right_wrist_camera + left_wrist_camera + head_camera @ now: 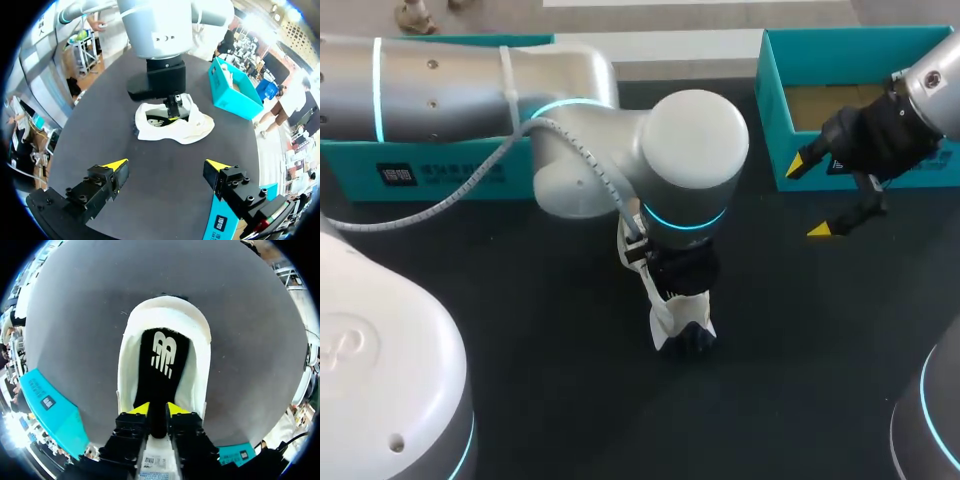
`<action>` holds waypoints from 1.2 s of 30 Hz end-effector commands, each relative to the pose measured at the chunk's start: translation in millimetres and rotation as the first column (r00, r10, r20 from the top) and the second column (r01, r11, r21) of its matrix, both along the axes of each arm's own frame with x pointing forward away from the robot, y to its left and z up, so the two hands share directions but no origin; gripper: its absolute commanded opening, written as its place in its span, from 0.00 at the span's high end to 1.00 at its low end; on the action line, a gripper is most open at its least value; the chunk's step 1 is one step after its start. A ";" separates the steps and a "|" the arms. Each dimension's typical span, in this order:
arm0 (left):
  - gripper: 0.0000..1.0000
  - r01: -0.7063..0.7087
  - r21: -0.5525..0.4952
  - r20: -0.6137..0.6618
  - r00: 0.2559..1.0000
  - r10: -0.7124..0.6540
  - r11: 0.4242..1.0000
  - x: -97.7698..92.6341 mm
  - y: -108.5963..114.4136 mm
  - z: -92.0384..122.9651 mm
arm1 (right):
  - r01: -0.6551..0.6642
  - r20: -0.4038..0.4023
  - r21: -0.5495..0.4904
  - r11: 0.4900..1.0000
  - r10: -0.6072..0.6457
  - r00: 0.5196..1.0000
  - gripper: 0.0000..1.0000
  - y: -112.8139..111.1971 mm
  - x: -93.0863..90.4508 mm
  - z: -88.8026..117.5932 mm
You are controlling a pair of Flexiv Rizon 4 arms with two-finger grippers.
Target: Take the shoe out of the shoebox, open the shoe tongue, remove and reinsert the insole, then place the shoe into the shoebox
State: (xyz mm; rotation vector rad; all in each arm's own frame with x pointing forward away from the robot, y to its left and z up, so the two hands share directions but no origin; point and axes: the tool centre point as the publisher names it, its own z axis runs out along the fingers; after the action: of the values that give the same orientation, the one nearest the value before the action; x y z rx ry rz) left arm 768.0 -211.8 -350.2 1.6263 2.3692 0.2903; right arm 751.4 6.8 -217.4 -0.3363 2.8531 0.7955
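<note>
A white shoe (665, 322) lies on the dark table under my left arm's wrist, which hides most of it in the head view. In the left wrist view the shoe (131, 365) is seen from above, with the black insole (162, 360) lying inside it. My left gripper (158, 410) is at the shoe's opening, fingers a narrow gap apart, with the insole's end in that gap. My right gripper (810, 197) hangs wide open and empty beside a teal shoebox (775, 110). From the right wrist, the shoe (187, 130) lies ahead of the open right gripper (166, 167).
A second teal box (440, 170) stands at the back left, partly behind my left arm, and shows as a teal box (235, 95) beyond the shoe in the right wrist view. My left arm's big joint (690, 150) hangs over the table's middle.
</note>
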 end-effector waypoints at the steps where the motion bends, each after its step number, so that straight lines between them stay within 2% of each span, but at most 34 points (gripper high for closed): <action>1: 0.00 0.013 0.010 -0.008 1.000 -0.013 1.000 0.9 2.3 -1.4 | 0.001 0.001 -0.002 1.000 -0.001 1.000 0.00 0.3 -0.4 -0.4; 8: 0.00 0.059 0.051 -0.013 0.998 -0.058 0.997 3.3 4.2 2.3 | 0.001 0.001 -0.002 1.000 -0.001 1.000 0.00 0.3 -0.4 -0.4; 14: 0.00 0.105 0.087 -0.015 0.994 -0.104 0.991 -2.5 2.4 5.8 | 0.001 0.001 -0.002 1.000 -0.001 1.000 0.00 0.3 -0.4 -0.4; 21: 0.00 0.113 0.087 -0.016 0.994 -0.112 0.990 -4.7 4.4 11.7 | 0.001 0.001 -0.002 1.000 -0.001 1.000 0.00 0.3 -0.4 -0.4; 29: 0.00 0.072 0.052 0.005 0.997 -0.072 0.996 12.0 11.4 31.1 | 0.001 0.001 -0.002 1.000 -0.001 1.000 0.00 0.3 -0.4 -0.4; 36: 0.00 0.067 0.029 0.001 0.998 -0.067 0.997 16.9 13.6 40.7 | 0.001 0.001 -0.002 1.000 -0.001 1.000 0.00 0.3 -0.4 -0.4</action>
State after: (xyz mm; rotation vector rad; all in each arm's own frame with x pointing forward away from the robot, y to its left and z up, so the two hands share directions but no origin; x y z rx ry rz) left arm 783.8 -205.9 -314.4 1.7120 2.3200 0.3284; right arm 751.4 6.9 -217.4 -0.3360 2.8528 0.7956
